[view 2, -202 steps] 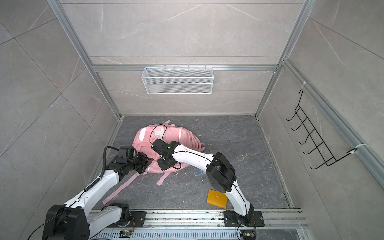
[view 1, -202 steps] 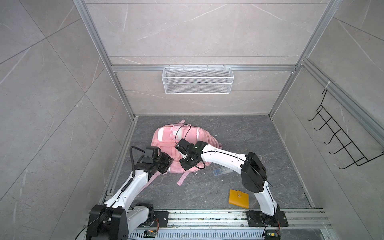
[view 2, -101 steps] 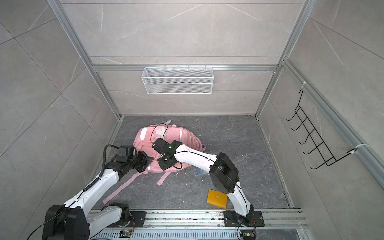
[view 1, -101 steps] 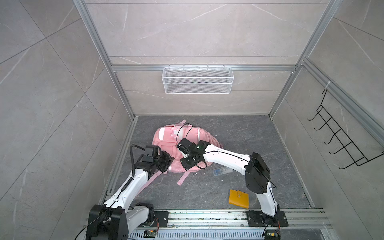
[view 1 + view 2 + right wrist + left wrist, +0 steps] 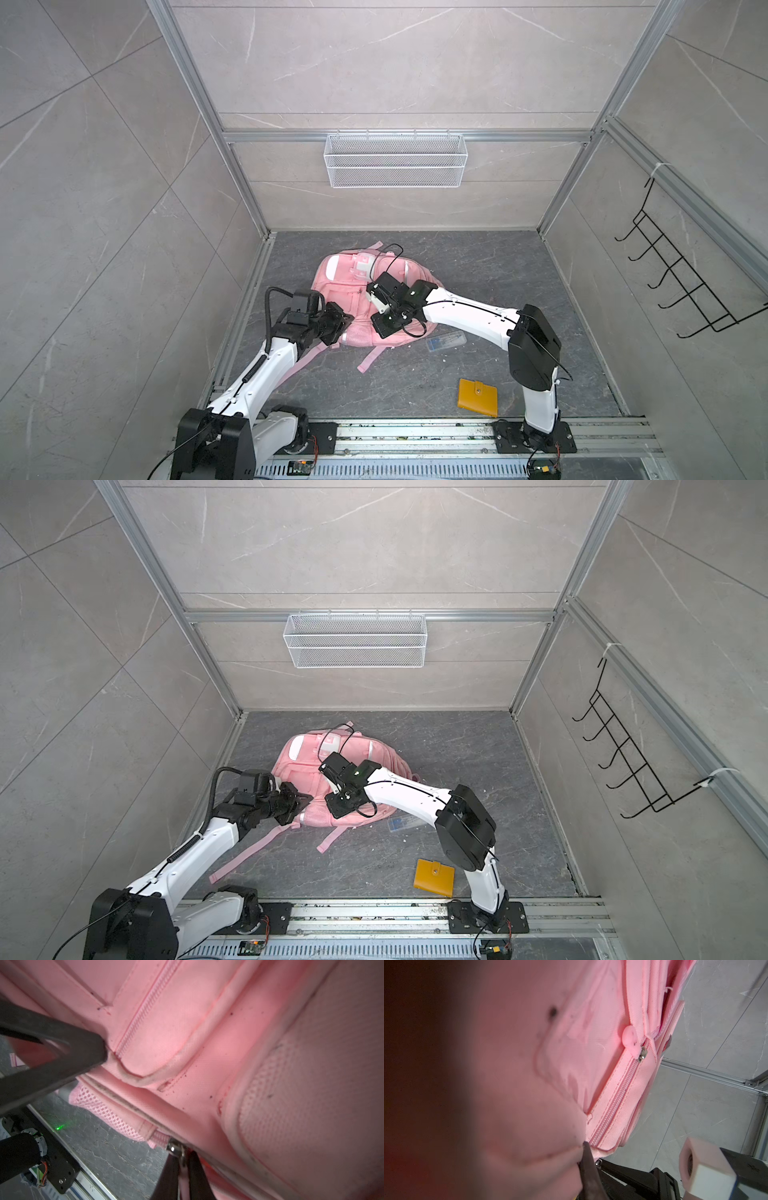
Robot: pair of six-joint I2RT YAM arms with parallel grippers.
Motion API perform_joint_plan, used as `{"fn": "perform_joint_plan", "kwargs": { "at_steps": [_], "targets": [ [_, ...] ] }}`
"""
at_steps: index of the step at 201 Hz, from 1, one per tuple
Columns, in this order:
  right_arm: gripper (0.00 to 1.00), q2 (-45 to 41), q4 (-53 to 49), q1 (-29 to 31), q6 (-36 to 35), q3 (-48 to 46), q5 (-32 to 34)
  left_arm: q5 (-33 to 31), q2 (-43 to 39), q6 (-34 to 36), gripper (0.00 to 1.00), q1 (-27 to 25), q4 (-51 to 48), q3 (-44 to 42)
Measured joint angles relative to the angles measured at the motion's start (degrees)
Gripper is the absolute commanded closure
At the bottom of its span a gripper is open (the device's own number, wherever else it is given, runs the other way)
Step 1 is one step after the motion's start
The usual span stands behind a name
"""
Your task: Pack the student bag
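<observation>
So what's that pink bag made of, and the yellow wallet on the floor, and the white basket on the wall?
The student bag: matte woven fabric, probably synthetic; weave, stitching and a mesh pocket show close up. Yellow wallet: smooth, leather or imitation, cannot tell which; it has a snap tab. White basket: fine wire mesh, likely painted metal.

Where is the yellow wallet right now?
In both top views the yellow wallet lies on the floor near the front rail, beside the right arm's base, apart from the student bag.
</observation>
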Motion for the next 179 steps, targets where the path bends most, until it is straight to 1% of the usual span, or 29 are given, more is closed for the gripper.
{"fn": "perform_joint_plan", "kwargs": {
  "at_steps": [29,34,48,62,85,115,148,179],
  "targets": [
    [0.82,0.0,-4.0,-0.7,-1.7,1.1,2.0,-0.1,0.0,0.5,1.0,0.2,-0.1,0.0],
    [0.83,0.1,-4.8,-0.9,-1.9,1.1,2.3,-0.1,0.0,0.7,1.0,0.3,-0.1,0.0],
    [0.91,0.4,-5.9,-1.4,-2.7,1.1,2.3,-0.1,0.0,0.8,1.0,0.4,0.0,-0.2],
    [0.96,0.5,-6.3,-1.2,-3.3,1.2,1.8,-0.1,0.0,0.9,1.0,0.4,0.1,-0.3],
    [1.0,0.5,-6.4,-1.1,-3.7,1.2,1.7,-0.1,0.0,0.9,1.0,0.4,0.3,-0.5],
    [1.0,0.4,-6.1,-1.1,-3.5,0.7,1.7,-0.2,0.0,1.1,1.0,0.4,0.3,-0.5],
    [1.0,-3.6,-3.3,-2.7,-2.4,-6.3,1.0,-0.2,0.0,2.1,1.0,0.6,-0.3,-0.5],
    [1.0,-9.6,-1.4,-8.0,-1.4,-13.7,-2.4,0.9,0.0,3.4,1.0,1.4,-0.2,-0.5]
  ]
}}
